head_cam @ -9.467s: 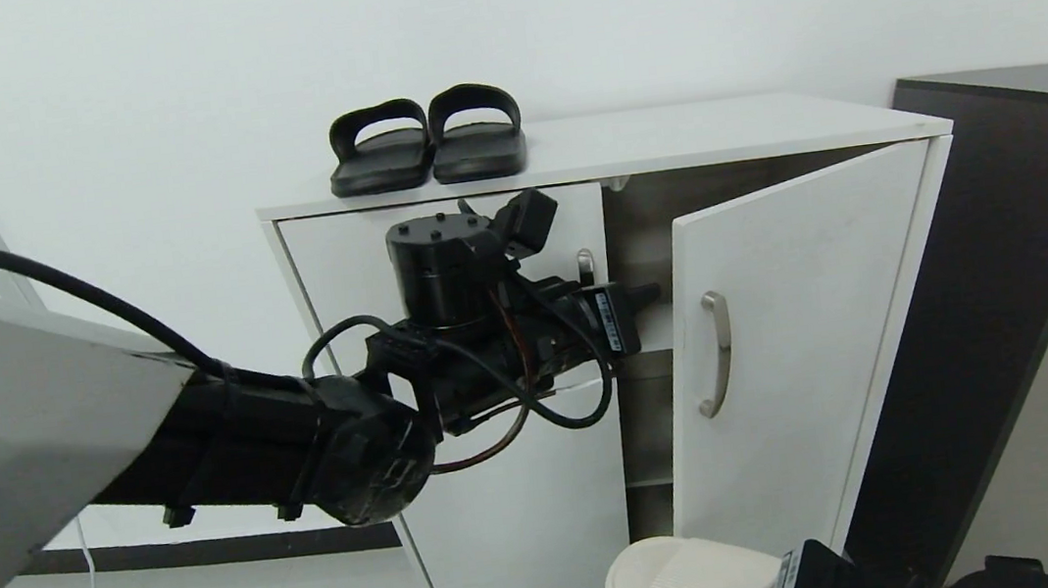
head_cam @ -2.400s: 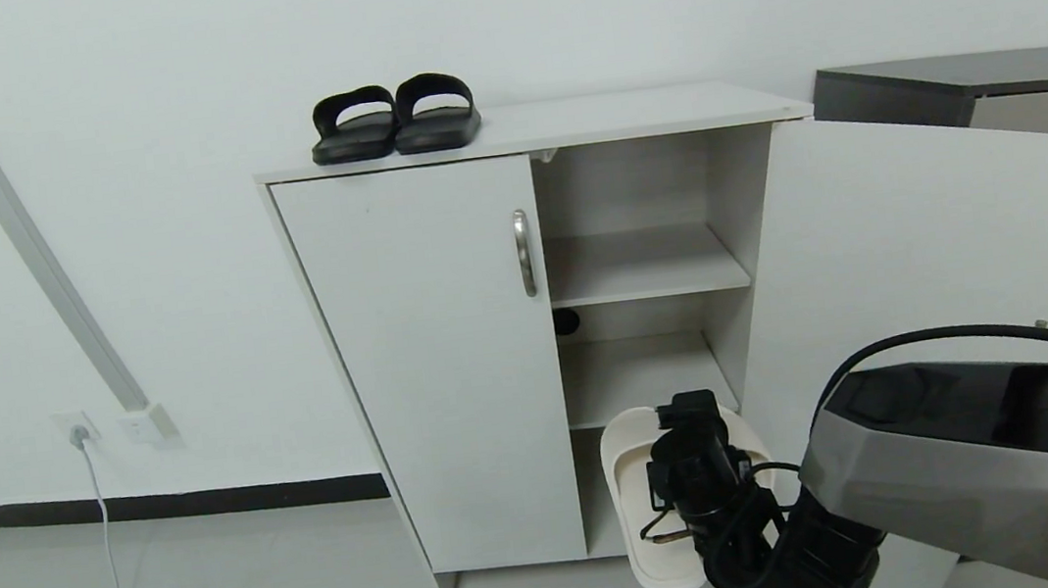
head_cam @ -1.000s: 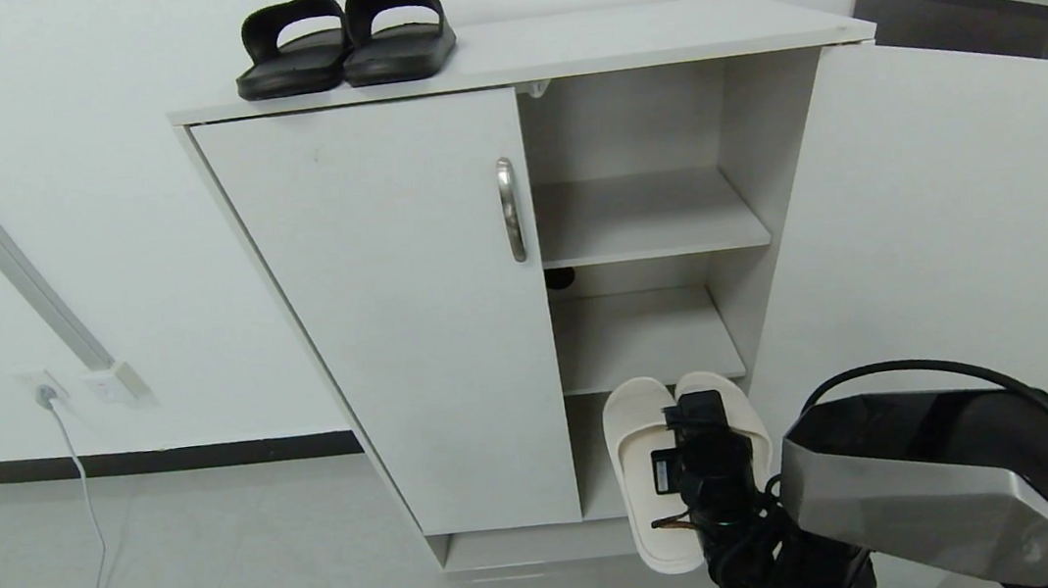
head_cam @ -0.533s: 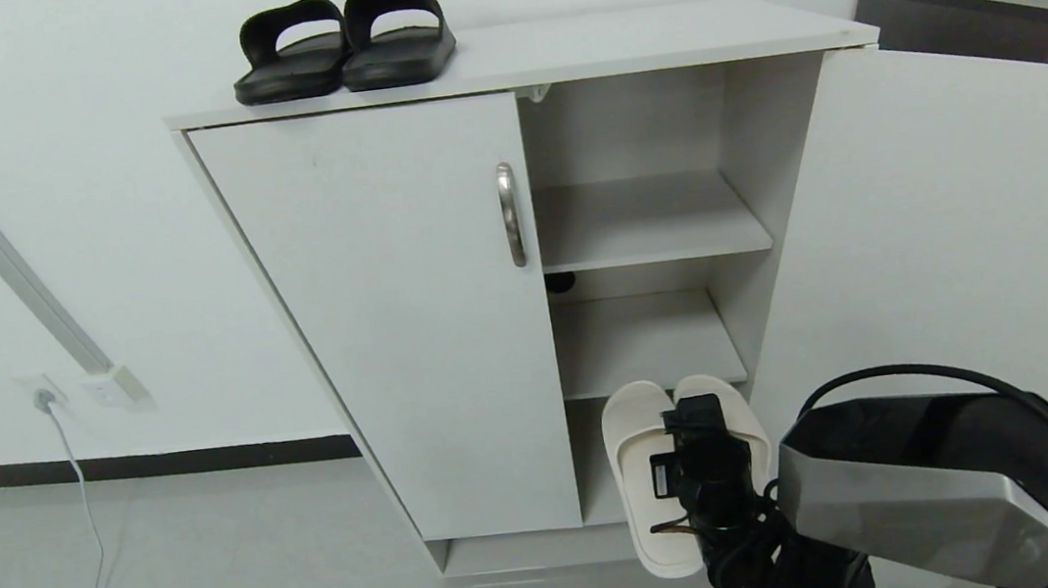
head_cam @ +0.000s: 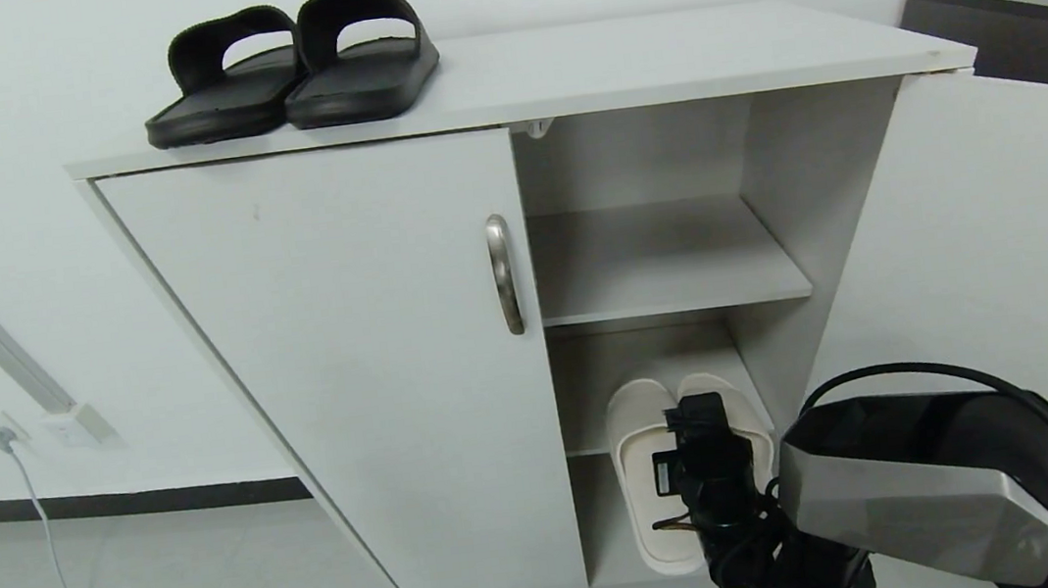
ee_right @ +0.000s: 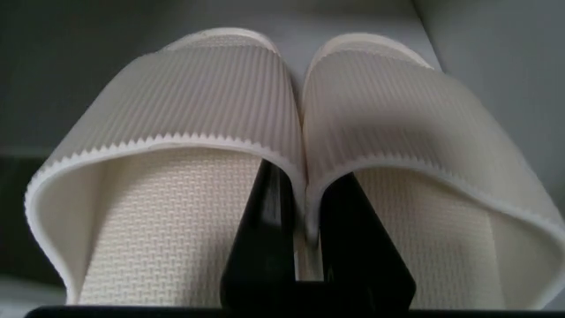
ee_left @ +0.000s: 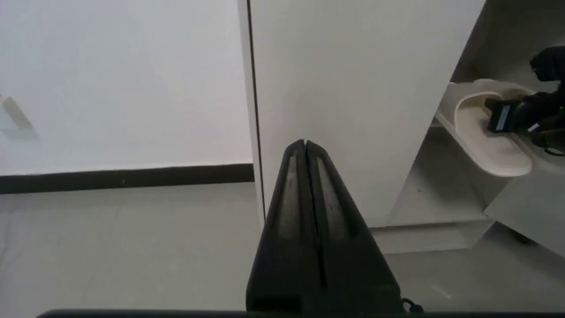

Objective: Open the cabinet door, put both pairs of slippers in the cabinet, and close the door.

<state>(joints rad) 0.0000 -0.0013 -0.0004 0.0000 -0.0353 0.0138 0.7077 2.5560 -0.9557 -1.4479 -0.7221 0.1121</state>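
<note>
A pair of white slippers (head_cam: 647, 462) hangs side by side in my right gripper (head_cam: 696, 417), toes pointing into the open right half of the white cabinet (head_cam: 654, 52) at the lower shelf (head_cam: 586, 405). In the right wrist view my right gripper (ee_right: 305, 230) is shut on the slippers' (ee_right: 177, 141) touching inner edges. A pair of black slippers (head_cam: 291, 64) rests on the cabinet top at its left end. The right door (head_cam: 1020, 228) stands wide open and the left door (head_cam: 343, 354) is closed. My left gripper (ee_left: 305, 148) is shut and empty, low before the closed door (ee_left: 353, 88).
The upper shelf (head_cam: 669, 268) is bare. A metal handle (head_cam: 504, 275) runs along the closed door's edge. A dark cabinet (head_cam: 1027, 30) stands behind the open door. A wall socket with a cable (head_cam: 3, 437) is low on the left, above open floor (ee_left: 132, 238).
The head camera has moved closer to the cabinet, so the whole picture shifted. The white slippers in my right gripper now overlap more of the lower shelf in the head view.
</note>
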